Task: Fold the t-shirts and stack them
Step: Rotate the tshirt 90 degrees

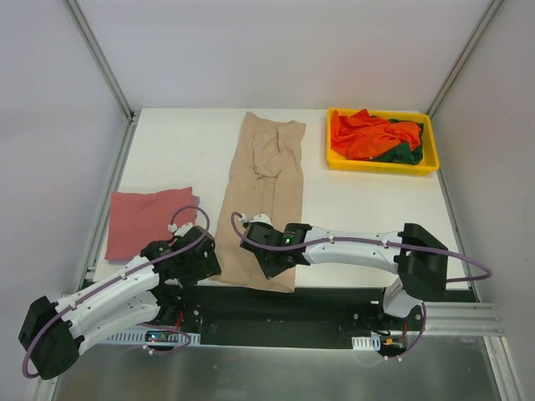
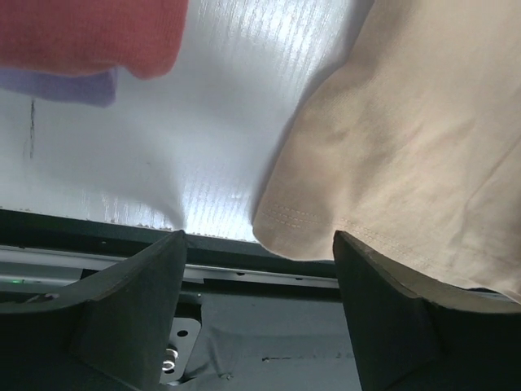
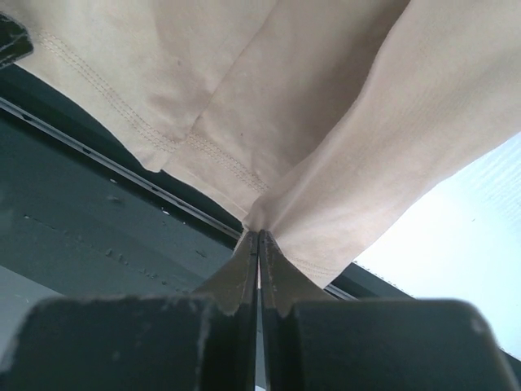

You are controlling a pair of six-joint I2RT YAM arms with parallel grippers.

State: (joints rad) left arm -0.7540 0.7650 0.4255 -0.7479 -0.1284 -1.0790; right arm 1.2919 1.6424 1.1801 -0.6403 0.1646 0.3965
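Observation:
The large tan-beige t-shirt lies as a long strip down the middle of the table, its near hem at the front edge. My right gripper is shut on that near hem, pinching a bunch of cloth between its fingertips. My left gripper is open at the shirt's near left corner, which sits between and just beyond its fingers, not touching them. A folded dusty red t-shirt lies at the left, with a pale lilac one under it.
A yellow tray at the back right holds a crumpled orange shirt and a dark green one. The table's front edge and the black mounting rail lie right under both grippers. White walls enclose the sides.

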